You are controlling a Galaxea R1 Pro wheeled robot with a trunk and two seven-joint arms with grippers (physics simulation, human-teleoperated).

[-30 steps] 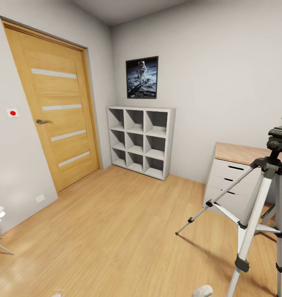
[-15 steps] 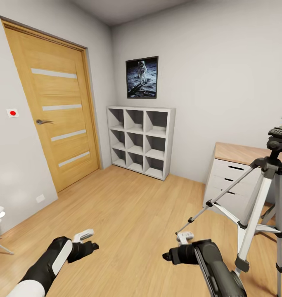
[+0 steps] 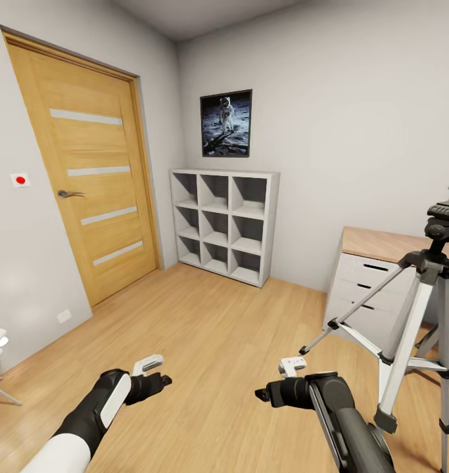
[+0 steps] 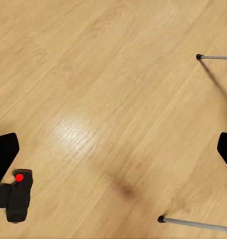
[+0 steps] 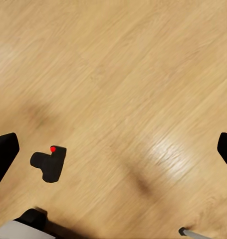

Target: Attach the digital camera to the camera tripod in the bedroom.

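Both arms are held low and forward over the floor (image 3: 204, 328); the left gripper (image 3: 152, 371) and right gripper (image 3: 286, 374) are seen spread wide, nothing held (a readying pose, it is judged); the digital camera (image 5: 49, 163) lies on the planks beneath them; farther right, the camera tripod (image 3: 415, 315) stands beside the surface (image 3: 375, 243), head bare.

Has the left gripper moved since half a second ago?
Yes. The left gripper has risen and advanced, toward the white cube shelves.
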